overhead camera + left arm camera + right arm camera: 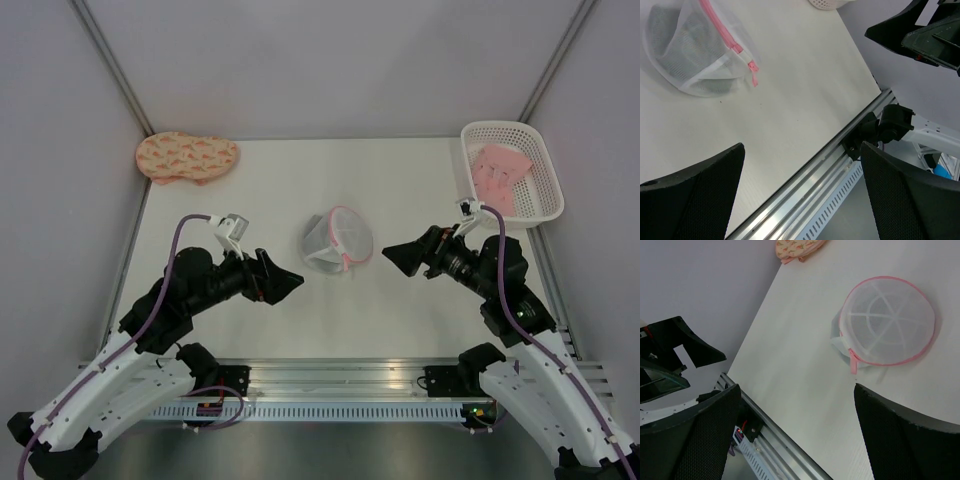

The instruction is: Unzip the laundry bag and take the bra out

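The laundry bag (338, 240) is a round white mesh pouch with a pink zipper rim, lying zipped in the table's middle. It also shows in the left wrist view (695, 47) and the right wrist view (887, 322). Its pink zipper pull (754, 70) hangs at its near edge, also seen in the right wrist view (854, 364). Dark fabric, the bra (675, 45), shows dimly through the mesh. My left gripper (288, 279) is open and empty, left of and nearer than the bag. My right gripper (398, 255) is open and empty, right of the bag.
A white lattice basket (535, 150) holding a pink folded garment (500, 172) stands at the back right. A peach patterned padded piece (186, 157) lies at the back left. An aluminium rail (340, 378) runs along the near table edge. Grey walls enclose three sides.
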Motion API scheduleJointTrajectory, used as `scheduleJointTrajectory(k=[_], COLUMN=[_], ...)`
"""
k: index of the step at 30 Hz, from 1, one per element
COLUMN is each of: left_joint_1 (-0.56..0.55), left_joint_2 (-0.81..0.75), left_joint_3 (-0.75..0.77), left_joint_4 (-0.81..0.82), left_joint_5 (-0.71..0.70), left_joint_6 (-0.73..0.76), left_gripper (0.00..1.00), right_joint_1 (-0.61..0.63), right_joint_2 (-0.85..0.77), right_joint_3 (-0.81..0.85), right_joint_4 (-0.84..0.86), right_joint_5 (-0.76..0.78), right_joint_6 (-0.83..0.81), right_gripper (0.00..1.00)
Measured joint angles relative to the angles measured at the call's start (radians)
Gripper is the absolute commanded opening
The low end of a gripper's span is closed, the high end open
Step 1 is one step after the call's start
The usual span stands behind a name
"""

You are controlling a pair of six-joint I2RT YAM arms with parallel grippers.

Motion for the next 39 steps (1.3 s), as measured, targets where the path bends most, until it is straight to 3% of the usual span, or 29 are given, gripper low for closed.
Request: scheduleJointTrajectory(k=[15, 20, 27, 34, 39], left_joint_1=[0.0, 0.0, 0.0, 0.0, 0.0], left_joint_2=[0.007, 0.169, 0.441, 0.613, 0.746], left_joint_3=[-0.075, -0.075, -0.053, 0.039, 0.148], left_joint_4=[-0.002, 0.026, 0.198, 0.394, 0.445], left_joint_5=[-0.004, -0.031, -0.074, -0.146, -0.184], left_joint_6=[-0.002, -0.002, -0.029, -0.066, -0.074], left_gripper=[1.0, 1.0, 1.0, 1.0, 1.0], right_joint_1=[0.0, 0.0, 0.0, 0.0, 0.0], right_joint_2=[-0.018, -0.01, 0.049, 0.026, 0.014], right_joint_3=[-0.041, -0.046, -0.051, -0.056, -0.056], right_joint_4=[-0.055, -0.095, -0.168, -0.236, -0.253], right_joint_5=[0.048, 0.085, 0.162, 0.193, 0.192], right_joint_6=[-0.068, -0.097, -0.151, -0.198, -0.208], right_gripper=[0.98, 0.98, 0.98, 0.98, 0.98])
